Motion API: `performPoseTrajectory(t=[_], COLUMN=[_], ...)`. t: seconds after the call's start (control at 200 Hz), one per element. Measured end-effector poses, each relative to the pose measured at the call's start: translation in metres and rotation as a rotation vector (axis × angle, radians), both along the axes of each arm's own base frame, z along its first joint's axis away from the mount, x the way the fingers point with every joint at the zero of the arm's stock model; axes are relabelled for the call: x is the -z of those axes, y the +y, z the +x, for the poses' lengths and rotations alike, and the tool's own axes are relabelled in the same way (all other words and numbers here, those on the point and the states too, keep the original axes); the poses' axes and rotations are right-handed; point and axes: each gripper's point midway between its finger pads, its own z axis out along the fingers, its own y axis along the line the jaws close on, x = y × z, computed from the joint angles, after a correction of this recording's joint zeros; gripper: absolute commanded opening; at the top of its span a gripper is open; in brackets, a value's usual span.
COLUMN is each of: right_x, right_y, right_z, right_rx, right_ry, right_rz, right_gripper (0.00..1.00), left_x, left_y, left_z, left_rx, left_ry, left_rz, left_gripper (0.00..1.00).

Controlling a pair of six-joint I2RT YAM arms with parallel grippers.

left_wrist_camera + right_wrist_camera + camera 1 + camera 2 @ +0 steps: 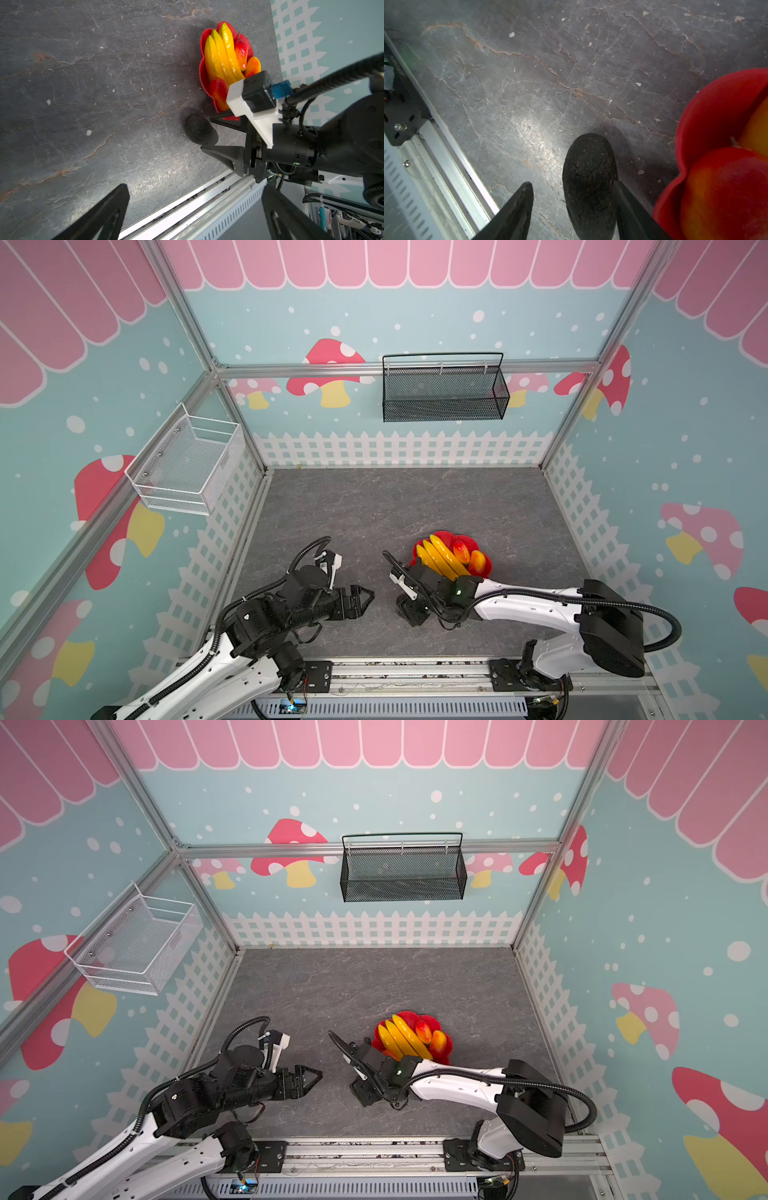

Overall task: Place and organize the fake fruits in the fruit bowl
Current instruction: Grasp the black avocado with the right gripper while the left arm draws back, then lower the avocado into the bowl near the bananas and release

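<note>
right gripper (571,184): black wedges | avocado (588,176): rough oval | fruit bowl (699,124): glossy, scalloped

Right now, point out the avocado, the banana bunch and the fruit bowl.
avocado (589,187), right wrist view, middle of its rough skin.
banana bunch (220,56), left wrist view, middle banana.
fruit bowl (708,104), right wrist view, bare red wall.

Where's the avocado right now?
The avocado lies on the table outside the red bowl, toward the front rail, between the open fingers of the right gripper; both wrist views show it.
</note>
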Motion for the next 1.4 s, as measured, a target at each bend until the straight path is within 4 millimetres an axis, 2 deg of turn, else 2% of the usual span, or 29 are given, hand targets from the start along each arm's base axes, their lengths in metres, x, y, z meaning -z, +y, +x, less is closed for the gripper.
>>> performPoseTrajectory(t=[0.11,0.195,0.315,0.385,0.6,0.706,0.841,0.911,0.991,1.141,1.401], right_x=[0.009,0.014,0.017,0.017,0.014,-0.004,-0.055,-0.083,-0.101,-0.099,-0.093], right_y=[0.000,0.000,0.001,0.002,0.003,0.002,-0.004,-0.013,-0.029,-0.062,-0.082], right_z=[-0.001,-0.003,-0.006,-0.006,-0.005,-0.004,0.004,0.014,0.030,0.047,0.045], right_rx=[-0.002,-0.009,-0.018,-0.019,-0.019,-0.016,0.007,0.045,0.105,0.183,0.163], right_ry=[-0.003,-0.001,0.001,0.002,-0.003,-0.030,-0.110,-0.150,-0.181,-0.194,-0.213], right_rz=[-0.041,-0.065,-0.078,-0.082,-0.080,-0.045,0.038,0.087,0.111,0.042,-0.047], right_gripper=[0.62,0.53,0.50,0.45,0.44,0.43,0.43,0.43,0.42,0.42,0.42], left_x=[-0.001,-0.001,-0.001,-0.001,0.000,0.000,-0.001,-0.001,-0.003,0.001,0.006], left_y=[0.002,0.002,0.003,0.004,0.005,0.006,0.006,0.006,0.002,-0.008,-0.025], left_z=[-0.001,0.000,0.000,0.001,0.002,0.002,0.003,0.004,0.007,0.014,0.024], left_rx=[-0.003,-0.006,-0.009,-0.011,-0.019,-0.023,-0.024,-0.024,-0.023,-0.014,0.018], left_ry=[-0.006,-0.008,-0.010,-0.013,-0.017,-0.021,-0.025,-0.028,-0.035,-0.034,-0.032], left_rz=[-0.002,-0.001,0.004,0.008,0.015,0.016,0.019,0.016,0.007,0.002,0.001], left_gripper=[1.00,1.00,1.00,1.00,1.00,1.00,1.00,1.00,1.00,1.00,1.00])
